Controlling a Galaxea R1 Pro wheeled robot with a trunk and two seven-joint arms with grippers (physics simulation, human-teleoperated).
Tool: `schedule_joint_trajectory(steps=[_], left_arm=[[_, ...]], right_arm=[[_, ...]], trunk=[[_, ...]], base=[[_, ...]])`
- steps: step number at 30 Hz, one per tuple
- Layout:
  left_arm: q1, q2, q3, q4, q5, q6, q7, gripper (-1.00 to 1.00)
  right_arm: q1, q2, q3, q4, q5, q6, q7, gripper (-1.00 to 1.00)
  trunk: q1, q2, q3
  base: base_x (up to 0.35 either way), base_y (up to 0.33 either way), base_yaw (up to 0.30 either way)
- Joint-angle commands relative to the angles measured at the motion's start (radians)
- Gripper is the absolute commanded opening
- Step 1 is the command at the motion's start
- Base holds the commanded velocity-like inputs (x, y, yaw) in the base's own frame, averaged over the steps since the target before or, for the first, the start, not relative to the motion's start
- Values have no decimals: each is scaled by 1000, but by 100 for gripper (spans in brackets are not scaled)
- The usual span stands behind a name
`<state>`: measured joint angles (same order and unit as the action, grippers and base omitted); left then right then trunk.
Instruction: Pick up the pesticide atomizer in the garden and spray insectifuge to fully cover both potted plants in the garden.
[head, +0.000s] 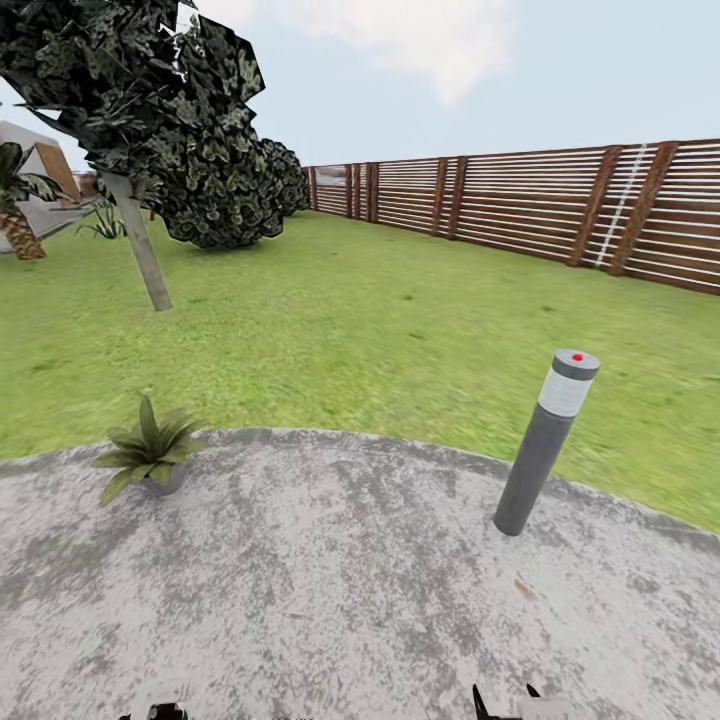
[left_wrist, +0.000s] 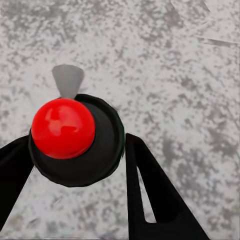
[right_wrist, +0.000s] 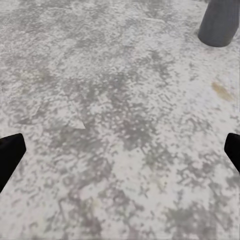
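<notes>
**Atomizer held over stone paving**

Left end effector (left_wrist: 75, 165) grips the pesticide atomizer (left_wrist: 75, 142) between its fingers above the grey paving (head: 330, 580). Right end effector (right_wrist: 120, 152) is spread wide with nothing between the fingers. One potted plant (head: 150, 452) stands at the paving edge beside the lawn (head: 380, 330), well apart from the lamp post (head: 545, 445).

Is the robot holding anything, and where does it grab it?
Left gripper appears shut on the pesticide atomizer, its fingers against the dark round body's sides. Right gripper holds nothing.
</notes>
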<state>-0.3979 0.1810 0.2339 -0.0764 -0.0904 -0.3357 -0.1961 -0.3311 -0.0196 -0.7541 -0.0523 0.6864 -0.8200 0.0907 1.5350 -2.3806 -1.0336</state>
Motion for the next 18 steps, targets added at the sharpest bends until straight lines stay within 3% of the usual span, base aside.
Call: schedule_joint_trajectory(steps=[1, 13, 18], left_arm=[[-1, 0, 9, 1, -9, -3, -3, -100], [-1, 0, 9, 1, -9, -2, -3, -100], [-1, 0, 9, 1, -8, -1, -3, -100]], right_arm=[[0, 0, -8, 0, -1, -3, 9, 100], [0, 0, -8, 0, -1, -3, 9, 100], [0, 0, -8, 0, -1, -2, 10, 100]], trunk=[[0, 0, -1], [0, 0, -1], [0, 0, -1]], base=[[1, 0, 278], [0, 0, 278], [308, 0, 278]])
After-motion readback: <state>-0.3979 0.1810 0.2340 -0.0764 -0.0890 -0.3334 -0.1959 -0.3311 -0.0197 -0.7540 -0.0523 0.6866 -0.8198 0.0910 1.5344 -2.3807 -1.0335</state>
